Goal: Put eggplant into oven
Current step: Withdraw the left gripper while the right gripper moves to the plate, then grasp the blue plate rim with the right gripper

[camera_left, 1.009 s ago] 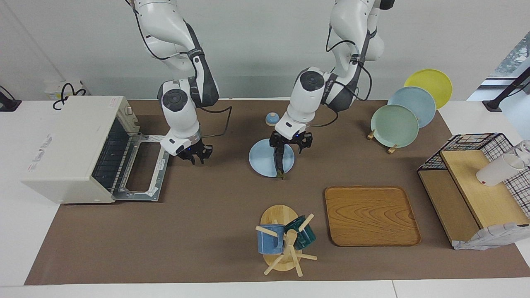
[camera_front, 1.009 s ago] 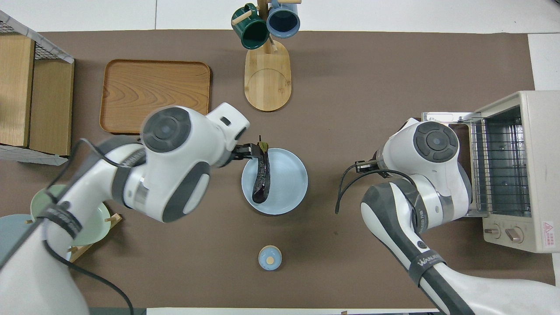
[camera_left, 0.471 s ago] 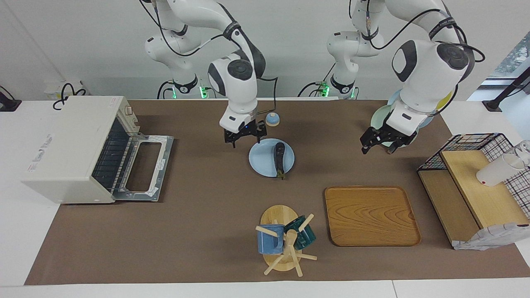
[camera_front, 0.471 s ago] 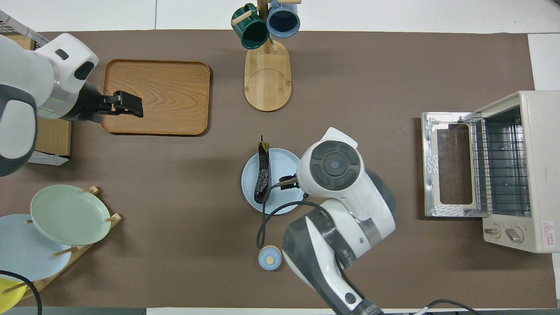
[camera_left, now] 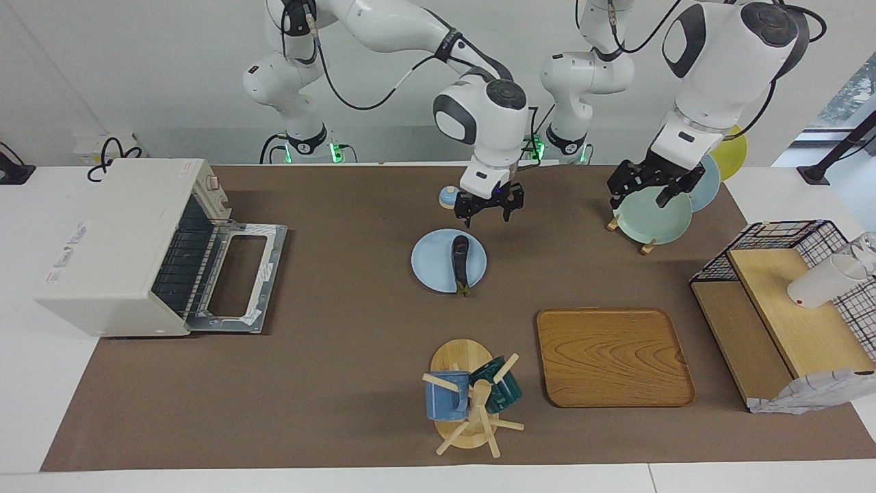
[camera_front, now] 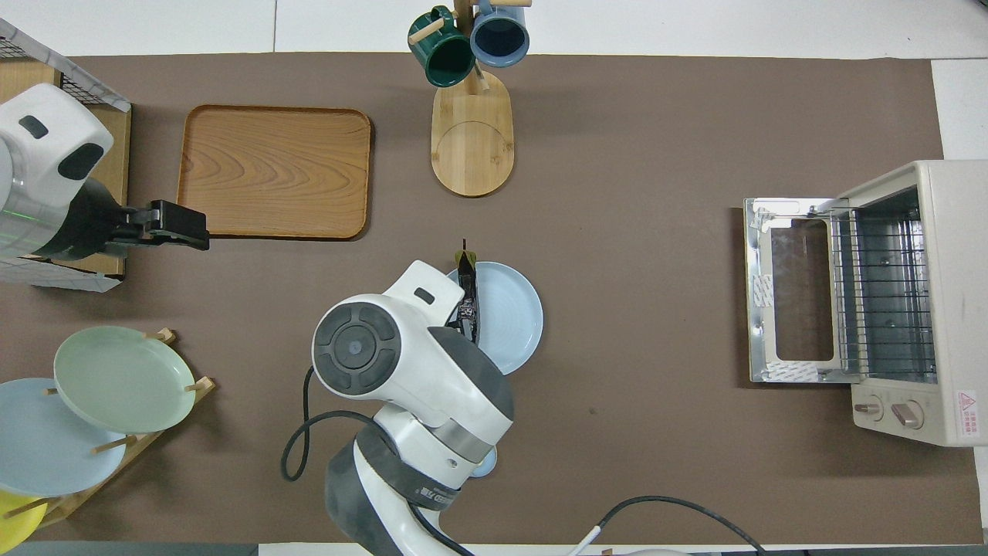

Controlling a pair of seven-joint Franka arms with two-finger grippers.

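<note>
Right claw [camera_left: 490, 209] shifted, eggplant [camera_left: 459, 261] below

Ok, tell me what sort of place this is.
Probably a lab bench staged as a kitchen: a toaster oven with its door open, a plate rack and a mug stand sit on a brown mat, with two robot arms mounted at the table's edge.

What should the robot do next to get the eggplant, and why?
Probably lower the right gripper onto the eggplant and grasp it. It hangs over the plate's edge holding nothing, the eggplant lies on the plate, and the oven is open. The left gripper is in the air near the wooden tray's corner.
</note>
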